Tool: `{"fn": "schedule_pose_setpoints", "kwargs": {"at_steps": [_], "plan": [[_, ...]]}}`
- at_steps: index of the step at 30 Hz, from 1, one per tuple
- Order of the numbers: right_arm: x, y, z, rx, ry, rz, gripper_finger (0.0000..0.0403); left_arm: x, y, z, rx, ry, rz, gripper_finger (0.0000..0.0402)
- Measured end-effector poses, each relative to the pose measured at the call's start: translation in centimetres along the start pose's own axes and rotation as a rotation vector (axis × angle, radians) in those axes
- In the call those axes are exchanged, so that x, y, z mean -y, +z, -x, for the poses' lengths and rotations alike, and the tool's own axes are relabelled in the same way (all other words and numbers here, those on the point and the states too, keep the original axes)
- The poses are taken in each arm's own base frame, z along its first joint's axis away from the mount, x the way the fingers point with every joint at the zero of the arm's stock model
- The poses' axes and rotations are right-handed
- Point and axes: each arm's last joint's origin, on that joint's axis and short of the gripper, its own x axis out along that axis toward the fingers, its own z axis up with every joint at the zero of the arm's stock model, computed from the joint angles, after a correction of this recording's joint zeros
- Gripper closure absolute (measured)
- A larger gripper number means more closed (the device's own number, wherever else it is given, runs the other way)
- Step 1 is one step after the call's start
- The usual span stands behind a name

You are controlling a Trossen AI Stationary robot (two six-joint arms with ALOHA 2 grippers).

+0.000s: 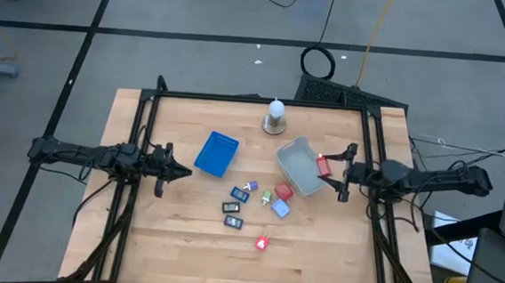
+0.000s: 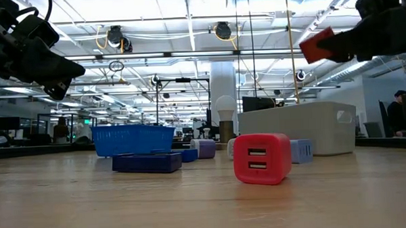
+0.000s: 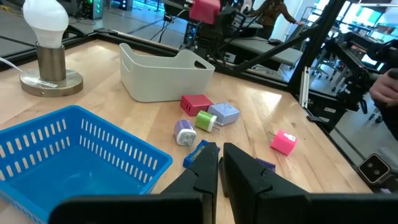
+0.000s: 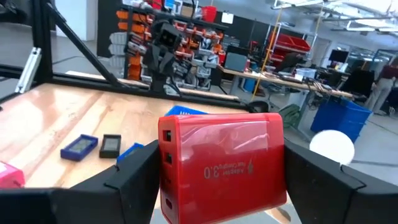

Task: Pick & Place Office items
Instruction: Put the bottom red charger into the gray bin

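Placing step: right gripper [image 1: 338, 169] clamps a red block [image 4: 221, 165] above the grey tray [image 1: 298, 150]; next move, release. Left gripper [image 1: 172, 169] idle, fingers closed on nothing.

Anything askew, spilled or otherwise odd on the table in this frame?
Nothing stands out. The right tool holds a red block above the grey tray; the other small items lie loose on the table between tray and blue basket, none visibly damaged.
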Motion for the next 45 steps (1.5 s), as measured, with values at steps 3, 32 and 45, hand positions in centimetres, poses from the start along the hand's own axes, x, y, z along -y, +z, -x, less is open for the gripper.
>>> {"fn": "schedule_pose_setpoints", "kwargs": {"at_steps": [3, 32, 45], "plan": [[0.2, 0.0, -0.1, 0.002, -0.021, -0.03, 0.0121, 0.0, 0.0, 0.0, 0.001, 0.002, -0.003, 0.0376], [1.9, 0.0, -8.8, -0.727, -0.117, 0.049, 0.0121, -0.1, 0.2, 0.0, 0.028, 0.039, -0.032, 0.0376], [3.8, -3.7, -10.8, -0.917, 0.009, -0.047, 0.012, -0.1, 0.2, 0.0, 0.034, 0.054, -0.044, 0.0376]]}}
